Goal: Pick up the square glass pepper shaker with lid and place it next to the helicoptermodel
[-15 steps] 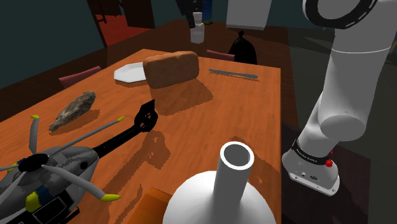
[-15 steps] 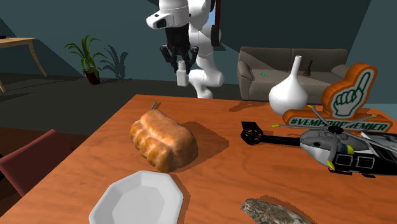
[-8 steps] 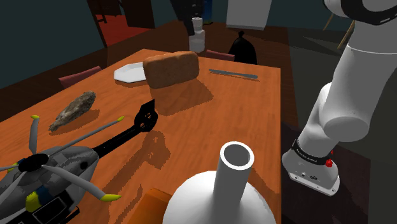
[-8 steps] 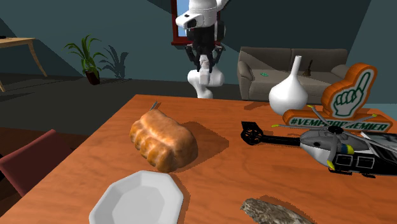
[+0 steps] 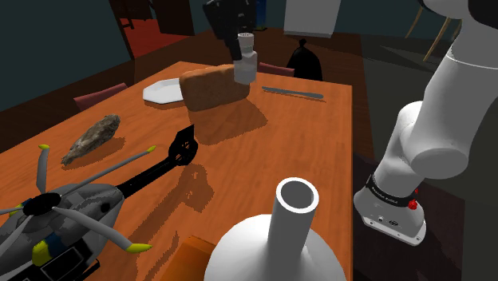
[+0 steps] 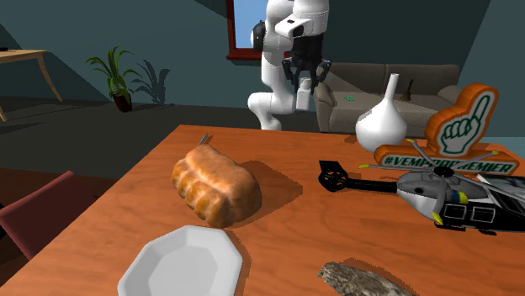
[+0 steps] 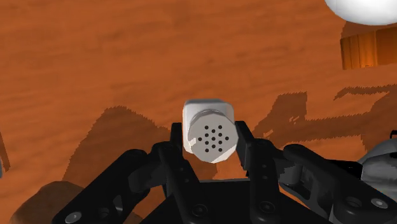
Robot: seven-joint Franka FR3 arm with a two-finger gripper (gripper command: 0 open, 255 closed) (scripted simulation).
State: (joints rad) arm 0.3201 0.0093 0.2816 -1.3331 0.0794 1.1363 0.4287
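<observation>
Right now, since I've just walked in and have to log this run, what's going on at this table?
The white arm's black gripper is shut on a small pale square pepper shaker with a perforated lid, holding it in the air above the wooden table. The helicopter model lies on the table by a white vase. The shaker is not yet set down beside it.

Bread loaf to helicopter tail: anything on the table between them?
Nothing. Between the brown bread loaf and the black tail of the grey helicopter model lies only bare orange wooden table with the loaf's shadow, in the second exterior view.
</observation>
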